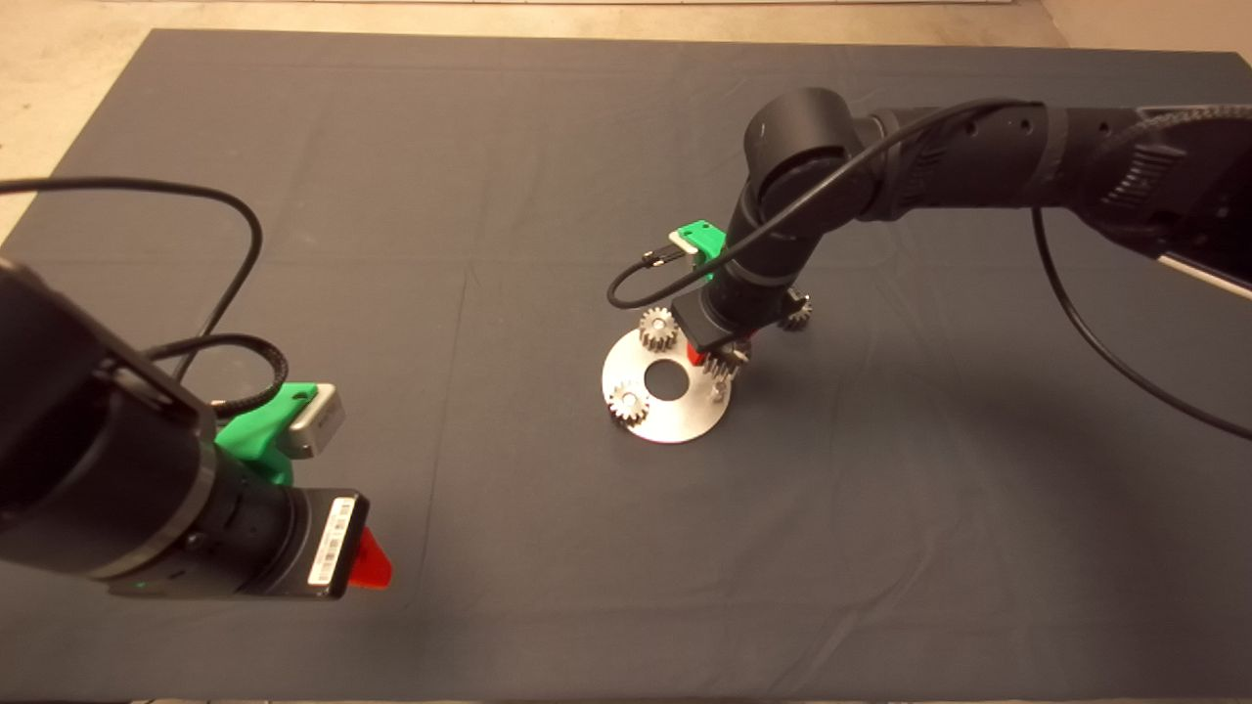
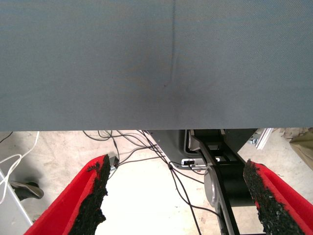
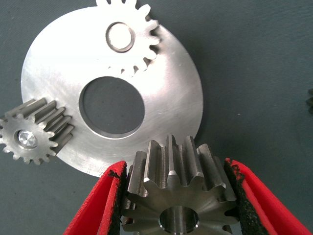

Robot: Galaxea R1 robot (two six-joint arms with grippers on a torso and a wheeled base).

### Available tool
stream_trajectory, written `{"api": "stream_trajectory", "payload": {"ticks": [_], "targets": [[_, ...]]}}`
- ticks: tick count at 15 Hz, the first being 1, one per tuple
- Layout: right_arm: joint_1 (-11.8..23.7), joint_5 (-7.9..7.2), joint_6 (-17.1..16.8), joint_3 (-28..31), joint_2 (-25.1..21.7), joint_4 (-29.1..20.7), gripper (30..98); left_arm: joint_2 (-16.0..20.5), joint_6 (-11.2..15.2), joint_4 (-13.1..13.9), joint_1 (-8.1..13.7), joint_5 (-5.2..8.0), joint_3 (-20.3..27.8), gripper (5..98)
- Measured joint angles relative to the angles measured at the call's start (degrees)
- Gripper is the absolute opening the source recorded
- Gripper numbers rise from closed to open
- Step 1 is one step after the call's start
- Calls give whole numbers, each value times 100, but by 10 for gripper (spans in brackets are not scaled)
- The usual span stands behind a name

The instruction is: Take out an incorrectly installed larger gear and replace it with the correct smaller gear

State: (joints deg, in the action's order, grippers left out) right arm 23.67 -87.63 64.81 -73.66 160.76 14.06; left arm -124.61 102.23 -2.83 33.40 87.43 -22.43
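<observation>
My right gripper (image 1: 717, 360) (image 3: 175, 166) is shut on the larger gear (image 3: 178, 196), a silvery steel pinion with a central bore. It holds the gear just above the near right edge of the round steel plate (image 1: 675, 422) (image 3: 58, 63), over a bare peg (image 1: 720, 393). Two other small pinions (image 1: 659, 330) (image 1: 627, 402) sit on pegs on the plate. The smaller gear (image 1: 797, 313) lies dark on the mat behind the right arm and is partly hidden by it. My left gripper (image 1: 370, 562) (image 2: 176, 196) hangs open and empty at the lower left.
The plate has a wide central hole (image 1: 667, 379). A black cable (image 1: 636, 279) loops off the right wrist toward the plate. Past the mat's edge, the left wrist view shows floor, cables and a machine base (image 2: 220, 166).
</observation>
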Motion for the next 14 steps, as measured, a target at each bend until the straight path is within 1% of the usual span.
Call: {"api": "stream_trajectory", "payload": {"ticks": [3, 7, 8, 9, 12, 14], "targets": [[17, 41, 0, -92, -265, -51, 468, -2, 0, 0, -2, 0, 0, 690], [17, 15, -1, -78, -950, -73, 468, -17, 0, 0, -2, 0, 0, 690], [17, 15, -1, -38, -1067, -75, 468, -15, 0, 0, -2, 1, -2, 690], [17, 17, -6, 73, -1314, -84, 468, -17, 0, -1, -1, 0, -2, 690], [16, 17, -23, 302, -1799, -108, 470, -17, 0, 0, -2, 0, -2, 690], [16, 11, -26, 436, -2033, -108, 470, -20, 0, 0, -1, 0, -2, 690]]}}
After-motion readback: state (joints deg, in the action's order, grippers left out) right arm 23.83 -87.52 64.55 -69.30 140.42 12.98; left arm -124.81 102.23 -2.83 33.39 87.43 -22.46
